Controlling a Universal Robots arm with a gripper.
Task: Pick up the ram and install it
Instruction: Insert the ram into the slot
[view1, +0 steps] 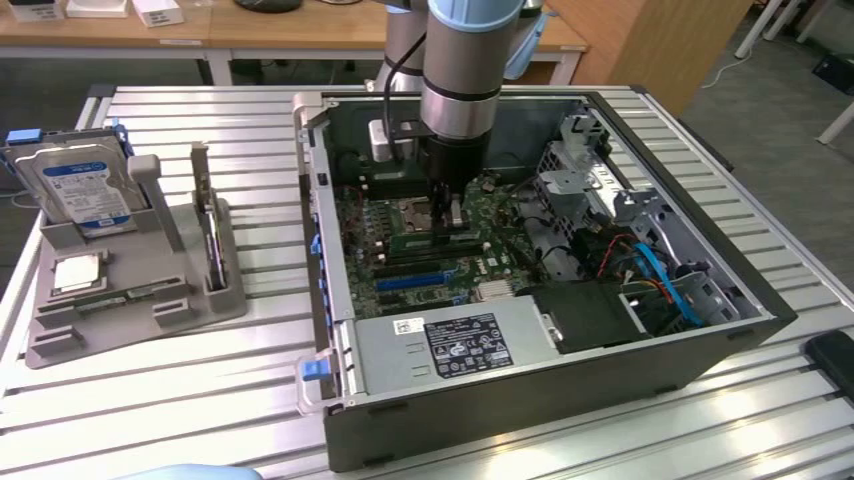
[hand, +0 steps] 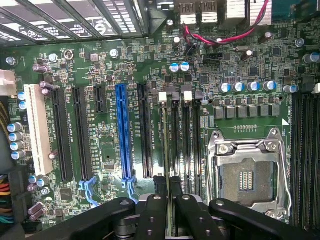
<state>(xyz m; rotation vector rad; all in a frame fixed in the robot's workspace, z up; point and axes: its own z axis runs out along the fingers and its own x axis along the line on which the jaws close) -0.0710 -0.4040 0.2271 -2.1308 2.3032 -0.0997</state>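
Green ram (view1: 430, 241) stands on edge at memory slots of motherboard (hand: 107, 145), just beside CPU socket (hand: 247, 175), inside open computer case (view1: 534, 400). Hand (hand: 168, 185) closed on ram, black fingers (hand: 159, 187) pinching both faces from above. Cannot tell whether ram is seated. Hard drive (view1: 80, 185) upright in grey holder (view1: 134, 310) on slatted metal surface (view1: 200, 400).

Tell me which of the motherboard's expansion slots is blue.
The blue slot sits between a short black slot and a long black slot; the rest are black, except one white slot.
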